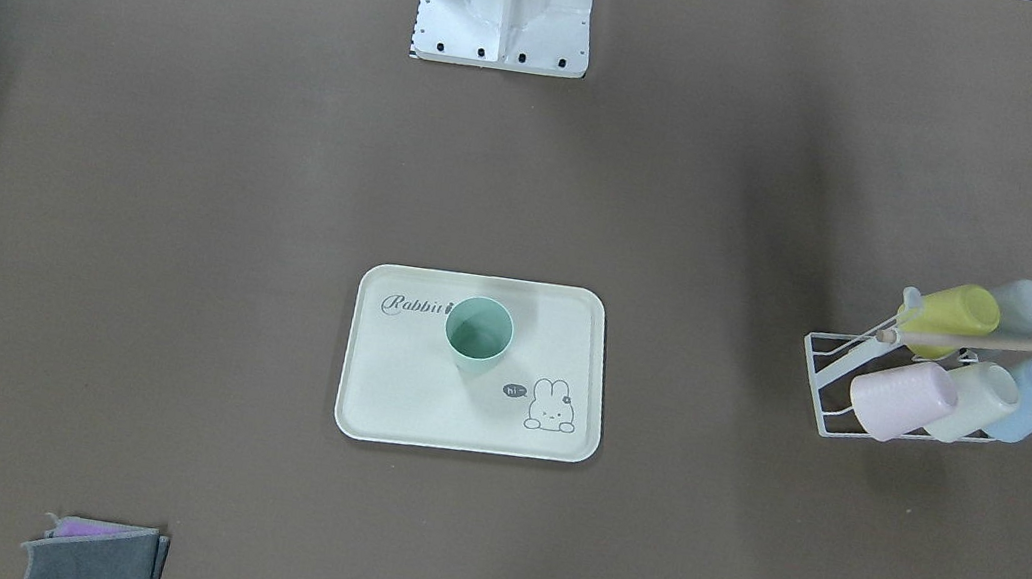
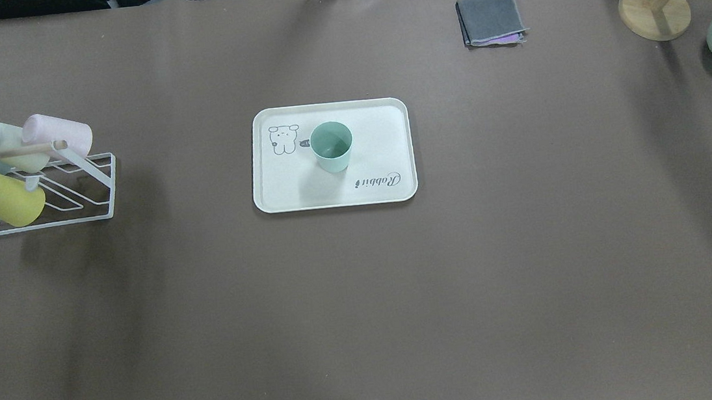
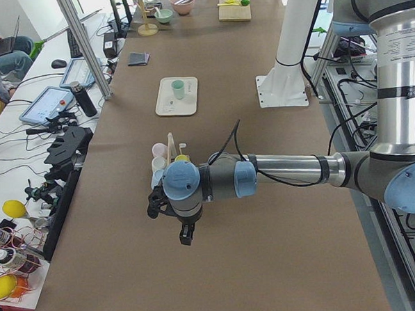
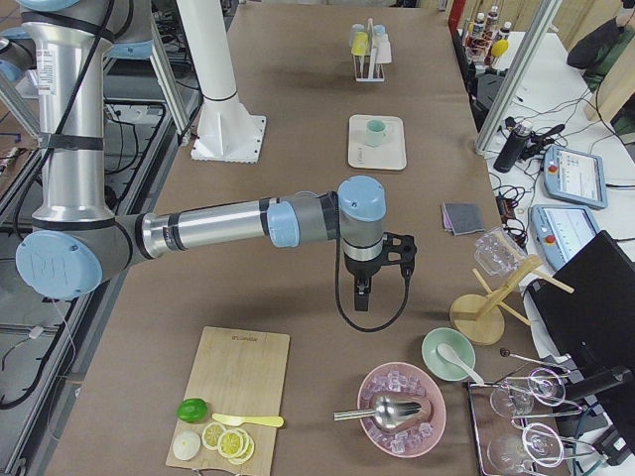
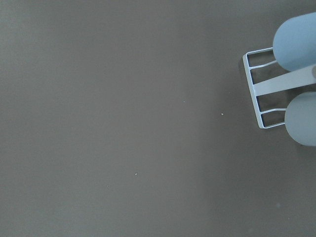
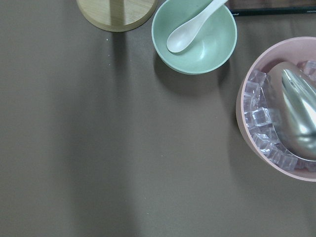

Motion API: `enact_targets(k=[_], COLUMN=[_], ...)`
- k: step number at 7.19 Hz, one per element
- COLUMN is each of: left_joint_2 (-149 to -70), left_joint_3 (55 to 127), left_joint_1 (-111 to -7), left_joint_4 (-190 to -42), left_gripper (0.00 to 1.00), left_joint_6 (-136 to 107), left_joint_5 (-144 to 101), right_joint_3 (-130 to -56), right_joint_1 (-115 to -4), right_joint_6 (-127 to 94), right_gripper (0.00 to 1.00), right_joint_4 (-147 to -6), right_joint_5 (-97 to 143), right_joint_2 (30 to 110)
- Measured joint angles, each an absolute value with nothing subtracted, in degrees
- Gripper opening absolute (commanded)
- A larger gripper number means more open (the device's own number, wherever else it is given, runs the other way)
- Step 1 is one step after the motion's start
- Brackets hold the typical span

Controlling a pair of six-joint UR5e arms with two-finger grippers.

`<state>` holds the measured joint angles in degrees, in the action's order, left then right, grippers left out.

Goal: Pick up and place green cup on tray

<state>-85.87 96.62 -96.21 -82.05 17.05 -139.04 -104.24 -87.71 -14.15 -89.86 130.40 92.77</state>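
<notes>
Overhead exterior | green cup (image 2: 332, 146) is standing upright on tray (image 2: 378, 123), centre-frame | left gripper (image 3: 186, 234), right gripper (image 4: 361, 296) hovering far off, open or closed: cannot tell | risk: stray reach knocking cup over

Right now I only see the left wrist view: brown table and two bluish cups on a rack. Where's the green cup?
Observer: The green cup stands upright on the tray, mid-table.
Operator: Is a gripper holding it?
Observer: No. Nothing touches it, and the left gripper hangs near the rack.
Operator: Are there more cups on the rack?
Observer: Yes, a yellow cup, a pink cup and a pale cup.
</notes>
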Motion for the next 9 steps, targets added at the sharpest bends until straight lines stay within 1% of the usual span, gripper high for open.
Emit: enact_targets(k=[9], left_joint_2=[-86.18], left_joint_3=[95.1], left_joint_1=[-96.18], left_joint_4=[-82.21], left_gripper=[0.98], left_joint_6=[17.27], left_joint_5=[-138.46], right_joint_3=[-104.24], right_joint_1=[-87.68], right_joint_6=[-14.15], right_gripper=[1.0], right_joint_4=[-89.87], right_joint_5=[130.43], right_joint_2=[92.72])
